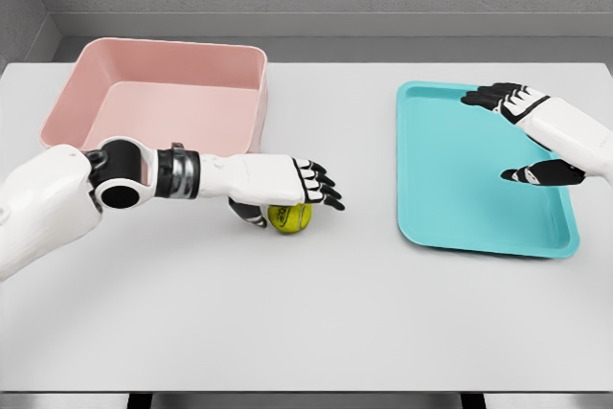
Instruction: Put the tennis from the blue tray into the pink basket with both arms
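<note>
The yellow-green tennis ball (289,218) lies on the white table between the pink basket (251,107) and the blue tray (484,240). My left hand (295,200) reaches in from the left and hovers just over the ball, fingers stretched out to the right above it and thumb hanging down at the ball's left side; it looks open, not clasped on the ball. My right hand (506,133) is held above the tray's right half, fingers spread, holding nothing. The tray holds nothing.
The pink basket stands at the back left, and the left forearm (206,175) lies in front of its near wall. The table's front edge (306,392) runs along the bottom.
</note>
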Robot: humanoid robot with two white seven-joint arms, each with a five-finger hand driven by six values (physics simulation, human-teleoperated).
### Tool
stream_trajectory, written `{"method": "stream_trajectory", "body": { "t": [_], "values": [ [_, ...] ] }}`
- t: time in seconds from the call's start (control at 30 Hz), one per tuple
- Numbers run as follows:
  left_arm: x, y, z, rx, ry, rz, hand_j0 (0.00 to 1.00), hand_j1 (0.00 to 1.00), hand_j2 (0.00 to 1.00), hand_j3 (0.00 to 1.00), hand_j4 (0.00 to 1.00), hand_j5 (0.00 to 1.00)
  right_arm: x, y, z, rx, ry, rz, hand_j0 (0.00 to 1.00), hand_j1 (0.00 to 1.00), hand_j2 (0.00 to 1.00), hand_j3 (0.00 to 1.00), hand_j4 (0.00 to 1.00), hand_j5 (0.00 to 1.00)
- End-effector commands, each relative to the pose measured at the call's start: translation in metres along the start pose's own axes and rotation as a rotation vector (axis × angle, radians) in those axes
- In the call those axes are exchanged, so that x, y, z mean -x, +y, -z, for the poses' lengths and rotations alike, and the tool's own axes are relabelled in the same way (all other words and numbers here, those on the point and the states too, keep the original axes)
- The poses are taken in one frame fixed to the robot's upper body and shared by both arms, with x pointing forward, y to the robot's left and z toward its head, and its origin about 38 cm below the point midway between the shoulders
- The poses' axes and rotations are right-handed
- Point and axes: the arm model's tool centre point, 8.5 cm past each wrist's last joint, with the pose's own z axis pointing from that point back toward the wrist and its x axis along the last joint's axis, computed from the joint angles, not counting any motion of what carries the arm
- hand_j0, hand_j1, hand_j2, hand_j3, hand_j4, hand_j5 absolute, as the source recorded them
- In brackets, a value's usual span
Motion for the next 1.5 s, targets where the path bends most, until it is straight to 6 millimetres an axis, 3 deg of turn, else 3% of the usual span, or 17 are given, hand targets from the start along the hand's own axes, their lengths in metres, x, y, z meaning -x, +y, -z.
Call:
{"method": "stream_trajectory", "body": {
  "t": [0.0,0.27,0.47,0.63,0.97,1.47],
  "values": [
    [0.000,-0.001,0.001,-0.001,0.000,-0.009,1.00,1.00,1.00,1.00,1.00,1.00,0.001,0.000,-0.001,0.005,0.002,0.008,1.00,1.00,1.00,1.00,1.00,1.00],
    [0.000,-0.012,0.004,0.026,-0.005,-0.024,1.00,1.00,1.00,1.00,1.00,1.00,0.001,-0.001,-0.001,0.006,0.002,0.006,1.00,1.00,1.00,1.00,1.00,1.00],
    [0.001,-0.015,0.003,0.063,0.000,-0.026,0.70,0.70,0.70,0.70,0.70,0.70,0.001,-0.001,-0.001,0.006,0.002,0.006,1.00,1.00,1.00,1.00,1.00,1.00],
    [0.002,-0.015,0.002,0.066,0.003,-0.024,0.59,0.59,0.59,0.59,0.59,0.59,0.000,-0.001,0.000,0.006,-0.001,0.007,1.00,1.00,1.00,1.00,1.00,1.00],
    [0.001,-0.012,0.003,0.062,-0.003,-0.019,0.58,0.58,0.58,0.58,0.58,0.58,0.000,-0.001,-0.001,0.006,0.001,0.005,1.00,1.00,1.00,1.00,1.00,1.00],
    [-0.010,0.033,0.000,-0.005,-0.049,0.051,0.58,0.58,0.58,0.58,0.58,0.58,0.001,0.001,-0.002,0.001,0.003,0.010,1.00,1.00,1.00,1.00,1.00,1.00]
  ]
}}
